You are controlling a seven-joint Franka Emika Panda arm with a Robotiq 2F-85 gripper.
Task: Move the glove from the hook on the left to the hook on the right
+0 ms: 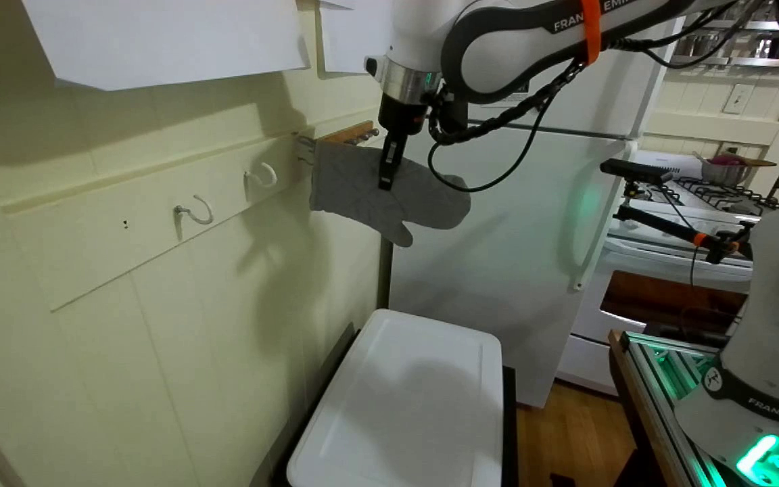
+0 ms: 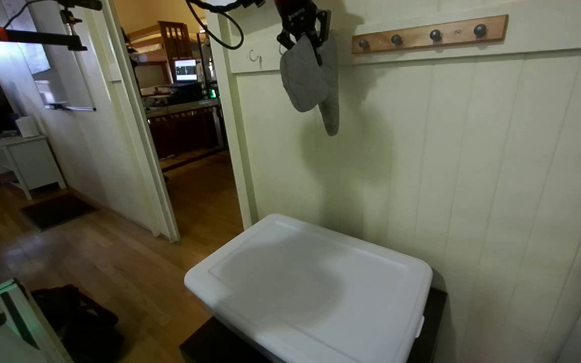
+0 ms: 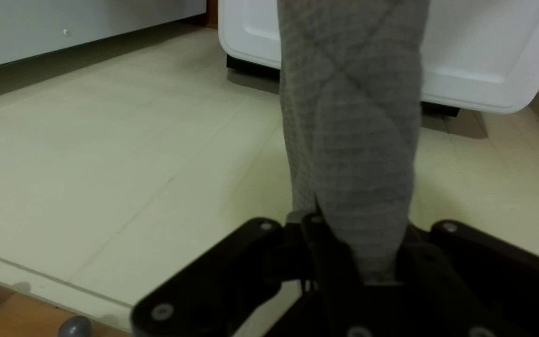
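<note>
My gripper (image 1: 387, 177) points down and is shut on the grey glove (image 1: 352, 179), an oven mitt. In an exterior view the mitt is held sideways, thumb down, in front of the fridge. It also shows in an exterior view (image 2: 304, 75), close to the wall and left of the wooden knob rack (image 2: 429, 35). In the wrist view the glove (image 3: 358, 117) runs up from between the fingers (image 3: 362, 234). White hooks (image 1: 195, 211) (image 1: 262, 176) on the wall are bare. A wire hook (image 1: 305, 143) sits by the cuff; I cannot tell whether they touch.
A white-lidded bin (image 1: 423, 406) stands below against the wall; it also shows in an exterior view (image 2: 310, 292). The white fridge (image 1: 484, 270) is behind the glove. Paper sheets (image 1: 173, 40) hang above the hooks. Rack knobs (image 3: 75, 326) show low in the wrist view.
</note>
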